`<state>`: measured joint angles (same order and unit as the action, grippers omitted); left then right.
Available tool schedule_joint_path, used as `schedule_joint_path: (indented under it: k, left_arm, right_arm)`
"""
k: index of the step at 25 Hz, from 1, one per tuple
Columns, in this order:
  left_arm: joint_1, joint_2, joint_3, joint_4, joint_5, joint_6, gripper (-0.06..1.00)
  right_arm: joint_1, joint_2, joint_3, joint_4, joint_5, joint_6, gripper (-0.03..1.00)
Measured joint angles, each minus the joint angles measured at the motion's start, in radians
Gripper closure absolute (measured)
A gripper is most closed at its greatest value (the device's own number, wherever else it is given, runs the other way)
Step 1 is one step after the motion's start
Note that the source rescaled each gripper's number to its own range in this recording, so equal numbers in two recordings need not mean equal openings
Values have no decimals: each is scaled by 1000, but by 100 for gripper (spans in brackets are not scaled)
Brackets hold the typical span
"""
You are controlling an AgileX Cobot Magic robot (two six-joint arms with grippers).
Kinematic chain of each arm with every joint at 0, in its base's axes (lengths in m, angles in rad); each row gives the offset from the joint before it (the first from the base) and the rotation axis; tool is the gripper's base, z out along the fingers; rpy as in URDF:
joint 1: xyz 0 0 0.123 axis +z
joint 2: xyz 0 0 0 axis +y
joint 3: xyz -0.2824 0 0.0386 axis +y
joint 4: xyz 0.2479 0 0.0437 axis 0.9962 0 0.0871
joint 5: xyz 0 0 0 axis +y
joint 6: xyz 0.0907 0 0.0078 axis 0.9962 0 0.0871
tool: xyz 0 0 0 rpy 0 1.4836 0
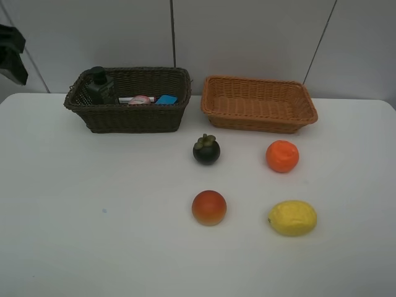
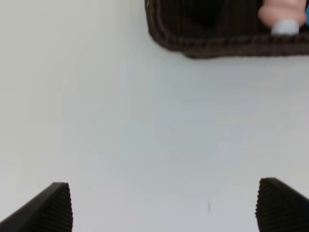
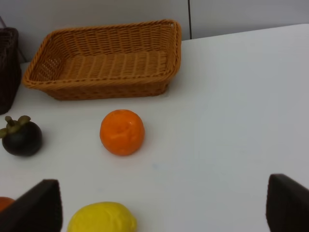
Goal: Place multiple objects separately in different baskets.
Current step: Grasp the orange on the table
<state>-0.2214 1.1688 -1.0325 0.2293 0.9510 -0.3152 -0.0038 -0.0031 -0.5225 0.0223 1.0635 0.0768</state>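
While both pairs of fingers stand spread wide and grip nothing, the four fruits lie loose on the white surface [image 1: 93, 235]. The left fingers [image 2: 53, 208] frame only bare surface. Well ahead of them is a corner of the dark brown basket [image 2: 212, 46], with the pink bottle [image 2: 275, 12] lying inside (its pale cap is turned toward the wall nearest the fingers). The lemon [image 3: 102, 217] shows between the right fingers [image 3: 41, 205], closer to one of them. The orange [image 3: 122, 132] lies farther ahead, and the light orange-tan basket [image 3: 104, 63] stands beyond it.

From the high camera, counting from the middle of the surface, the red-orange peach-like fruit [image 1: 209, 207] sits just off centre toward 6 o'clock and the lemon lies at 4 o'clock. Farther back, the orange is at 2 o'clock and the mangosteen [image 1: 206, 150] at 12. Against the far edge, the dark basket stands at 11 o'clock and the light one at 1 o'clock, near each other but apart. In the dark basket, the dark green pump bottle [image 1: 99, 86] stands at its 9 o'clock end, and a blue item [image 1: 166, 99] lies beside the pink bottle.
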Motion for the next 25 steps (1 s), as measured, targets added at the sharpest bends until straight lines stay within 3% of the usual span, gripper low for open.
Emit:
schedule_joint_path:
  k: [6, 14, 25]
  left_arm:
    - [0, -433, 269, -15, 45, -1, -6]
    - [0, -901, 450, -124, 91, 144, -6]
    - [0, -1174, 524, -267, 122, 315, -6]
  right_arm:
    - [0, 0, 0, 0, 0, 0, -2]
    - [0, 0, 0, 0, 0, 0, -2]
    - [0, 0, 0, 0, 0, 0, -2]
